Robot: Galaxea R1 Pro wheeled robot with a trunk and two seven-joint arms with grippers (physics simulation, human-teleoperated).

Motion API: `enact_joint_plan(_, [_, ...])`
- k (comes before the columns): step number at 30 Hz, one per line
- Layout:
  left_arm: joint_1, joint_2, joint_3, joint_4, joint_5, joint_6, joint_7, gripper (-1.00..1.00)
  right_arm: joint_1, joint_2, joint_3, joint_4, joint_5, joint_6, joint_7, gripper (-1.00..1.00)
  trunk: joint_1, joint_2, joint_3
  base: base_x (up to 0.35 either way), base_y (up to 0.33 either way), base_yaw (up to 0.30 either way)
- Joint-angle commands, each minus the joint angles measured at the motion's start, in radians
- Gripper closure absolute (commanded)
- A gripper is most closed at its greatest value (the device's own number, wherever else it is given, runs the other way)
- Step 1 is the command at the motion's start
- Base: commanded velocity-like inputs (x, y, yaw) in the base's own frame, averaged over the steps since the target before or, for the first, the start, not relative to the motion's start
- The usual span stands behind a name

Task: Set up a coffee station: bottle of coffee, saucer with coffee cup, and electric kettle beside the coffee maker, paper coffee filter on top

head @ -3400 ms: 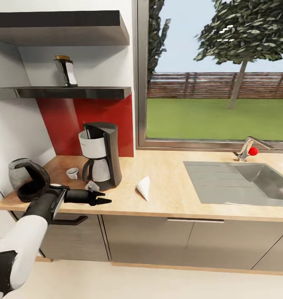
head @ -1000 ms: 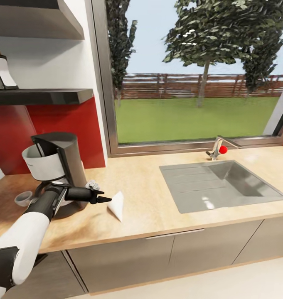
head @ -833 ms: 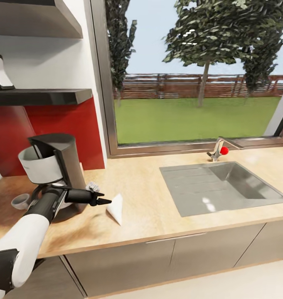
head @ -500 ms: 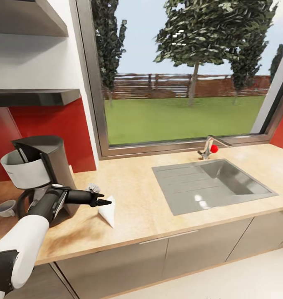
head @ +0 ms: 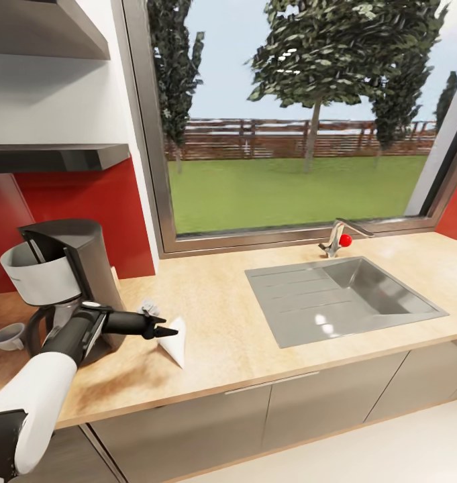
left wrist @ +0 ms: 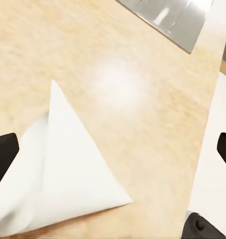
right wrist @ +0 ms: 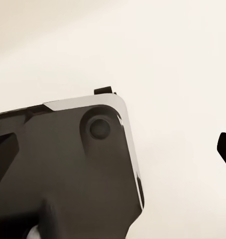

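The white paper coffee filter (head: 174, 342) lies flat on the wooden countertop (head: 235, 322), just right of the black and white coffee maker (head: 64, 282). My left gripper (head: 166, 331) hovers right at the filter's near corner. In the left wrist view the filter (left wrist: 63, 174) spreads between the two black fingertips (left wrist: 3, 154), which stand far apart, so the gripper (left wrist: 113, 152) is open and empty. A small coffee cup (head: 7, 335) sits left of the coffee maker. My right gripper (right wrist: 113, 149) is open beside a dark part of my own body.
A steel sink (head: 342, 298) with a faucet (head: 339, 238) is set into the counter to the right. A dark shelf (head: 54, 157) hangs above the coffee maker. A small pale object (head: 149, 308) lies on the counter behind my left gripper.
The camera swung right, so the shelf bottle and the kettle left the picture. In the last half second my left gripper sank slightly toward the filter.
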Motion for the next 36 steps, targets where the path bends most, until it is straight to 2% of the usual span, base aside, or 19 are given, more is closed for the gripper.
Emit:
enact_joint_plan(1, [0.006,0.001,0.007,-0.005,-0.01,0.01,-0.002,-1.0,-0.001,0.0,0.001,0.001,-0.008,-0.003,0.0,-1.0,0.001,-0.002,-0.002,0.0,0.0,0.0])
enact_joint_plan(2, [0.026,0.003,0.008,-0.01,-0.01,-0.034,0.043,-1.0,-0.001,0.001,0.001,0.001,-0.008,-0.003,0.0,-1.0,0.001,-0.002,-0.002,0.0,0.0,0.0])
enact_joint_plan(5, [0.034,0.003,0.006,-0.003,-0.01,-0.082,0.076,-1.0,-0.001,0.0,0.001,0.002,-0.008,-0.003,0.0,-1.0,0.001,-0.002,-0.002,0.0,0.0,0.0])
enact_joint_plan(8, [0.037,-0.002,0.005,0.001,-0.009,-0.102,0.089,-1.0,-0.001,0.0,0.0,0.002,-0.007,-0.003,0.0,-1.0,0.001,-0.002,-0.002,0.0,0.0,0.0])
enact_joint_plan(36, [0.049,-0.008,0.006,0.025,-0.005,-0.111,0.083,-1.0,-0.001,0.002,0.0,0.002,-0.007,-0.004,0.0,-1.0,0.001,-0.002,-0.002,0.04,0.0,0.0])
